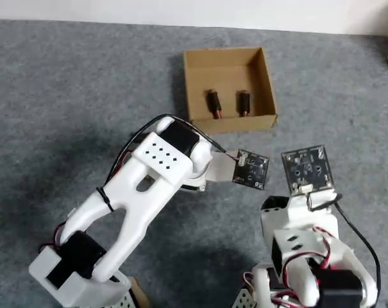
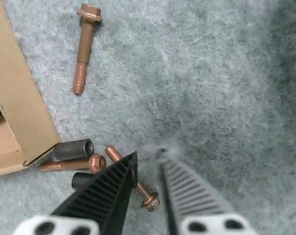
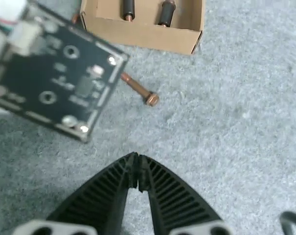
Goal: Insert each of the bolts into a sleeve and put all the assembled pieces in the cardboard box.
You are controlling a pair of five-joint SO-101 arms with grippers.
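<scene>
Low over the grey carpet, left gripper (image 2: 148,156) parted narrowly and empty, one finger crossing a copper bolt (image 2: 147,197) lying flat beneath it. Long axis slanted across the gap rather than square to it, threaded end toward the cardboard box (image 2: 11,107), flanged head away. Crowded on the box side by a second bolt (image 2: 69,165) and a dark sleeve (image 2: 73,149) at the box corner; open carpet on the other side. Right gripper (image 3: 138,172) pinched tip to tip on nothing, well back from the box, likely the farther of the two. Two assembled pieces (image 1: 214,102) already boxed
</scene>
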